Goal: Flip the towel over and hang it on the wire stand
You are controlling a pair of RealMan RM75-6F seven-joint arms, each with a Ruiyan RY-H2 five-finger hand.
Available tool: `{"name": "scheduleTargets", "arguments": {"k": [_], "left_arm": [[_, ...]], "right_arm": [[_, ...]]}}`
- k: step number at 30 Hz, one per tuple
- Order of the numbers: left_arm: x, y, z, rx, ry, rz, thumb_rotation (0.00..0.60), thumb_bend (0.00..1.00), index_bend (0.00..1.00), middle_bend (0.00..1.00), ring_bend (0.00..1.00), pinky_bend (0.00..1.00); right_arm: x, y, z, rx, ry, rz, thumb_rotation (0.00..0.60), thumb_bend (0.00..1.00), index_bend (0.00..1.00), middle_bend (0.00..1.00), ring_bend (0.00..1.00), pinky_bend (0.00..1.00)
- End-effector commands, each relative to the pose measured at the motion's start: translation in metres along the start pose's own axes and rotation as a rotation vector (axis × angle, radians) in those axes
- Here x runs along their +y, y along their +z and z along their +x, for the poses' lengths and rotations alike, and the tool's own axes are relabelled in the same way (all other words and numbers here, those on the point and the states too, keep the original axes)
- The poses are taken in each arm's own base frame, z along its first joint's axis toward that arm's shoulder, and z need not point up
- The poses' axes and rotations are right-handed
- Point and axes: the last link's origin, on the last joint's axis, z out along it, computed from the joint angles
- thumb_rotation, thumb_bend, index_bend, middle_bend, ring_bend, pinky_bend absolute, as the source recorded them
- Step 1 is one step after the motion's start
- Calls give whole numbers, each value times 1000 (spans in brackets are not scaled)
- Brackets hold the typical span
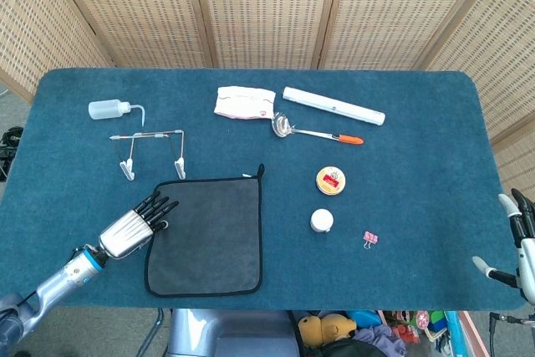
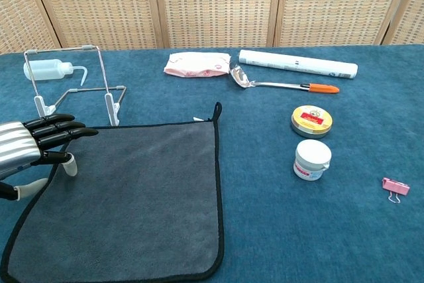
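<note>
The dark grey towel with a black hem lies flat on the blue table, nearest the front edge. The wire stand stands upright just behind its far left corner. My left hand is at the towel's left edge, with three fingers stretched out level over the far left corner. Its index finger points down onto the towel, apart from the thumb, and nothing is pinched. My right hand hangs off the table's right edge, fingers apart and empty.
A squeeze bottle lies behind the stand. At the back are a pink packet, a white tube and a ladle. Right of the towel sit a yellow tin, a white jar and a pink clip.
</note>
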Motion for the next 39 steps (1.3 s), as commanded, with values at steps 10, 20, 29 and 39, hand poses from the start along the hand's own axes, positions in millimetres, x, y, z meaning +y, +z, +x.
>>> {"name": "scheduleTargets", "arguments": {"k": [10, 20, 29, 39], "left_arm": [[2, 3, 2, 15, -2, -2, 600, 477, 639, 0, 0, 7], [3, 10, 11, 59, 4, -13, 600, 476, 655, 0, 0, 7], [12, 36, 27, 130, -21, -37, 600, 476, 655, 0, 0, 8], [35, 80, 54, 192, -36, -81, 600, 475, 655, 0, 0, 27]], "right_arm": [[0, 0, 1, 0, 5, 1, 600, 0, 0, 0, 0, 0], [1, 0, 1, -3, 9, 2, 600, 0, 0, 0, 0, 0], [2, 1, 2, -4, 19, -5, 600, 0, 0, 0, 0, 0], [5, 3, 4, -7, 35, -16, 600, 0, 1, 0, 0, 0]]}}
